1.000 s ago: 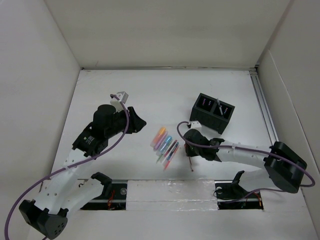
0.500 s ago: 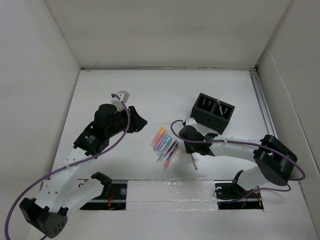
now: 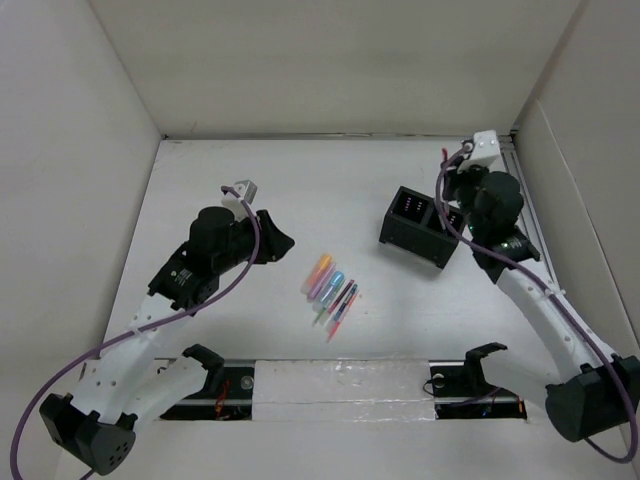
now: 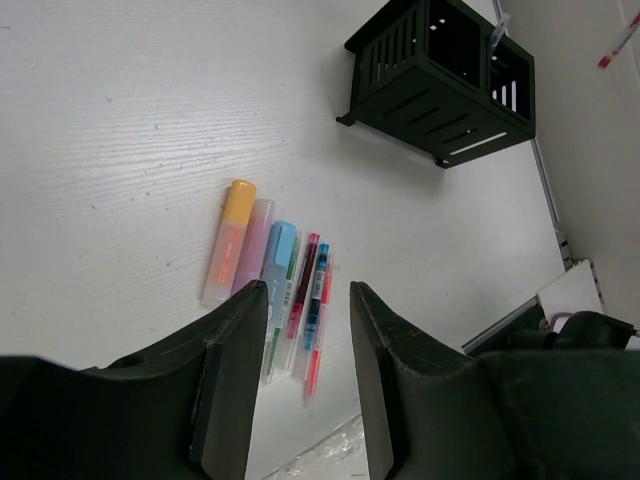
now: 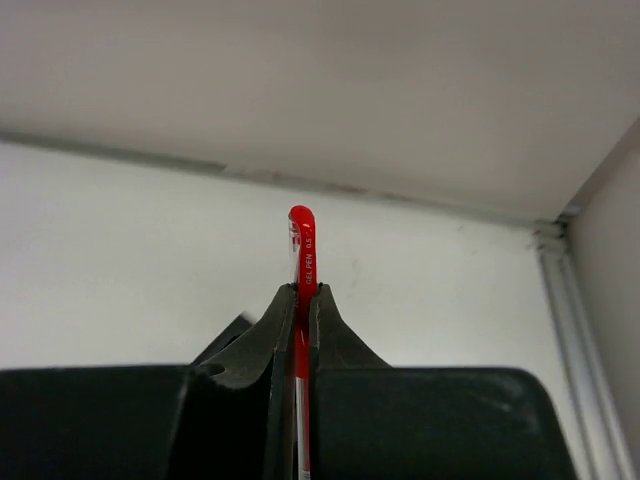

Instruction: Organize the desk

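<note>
The desk (image 3: 300, 180) is a white tabletop walled by white panels. Several pens and highlighters (image 3: 330, 291) lie side by side at its front middle, also in the left wrist view (image 4: 270, 290). My left gripper (image 3: 277, 243) is open and empty, held above the desk just left of them; its fingertips (image 4: 250, 300) frame the pens. My right gripper (image 3: 453, 203) is shut on a red gel pen (image 5: 302, 240), held upright at the right compartment of the black organizer box (image 3: 420, 228). The pen's lower end is hidden by the fingers (image 5: 325, 310).
A metal rail (image 3: 525, 210) runs along the desk's right edge, close to my right arm. One pen (image 4: 497, 30) stands in the organizer's right compartment (image 4: 440, 80). The white back wall (image 5: 300, 80) is close behind the right gripper.
My right arm has swung from beside the pens at the front middle to the back right, over the organizer, carrying the red pen. The left arm has not moved.
</note>
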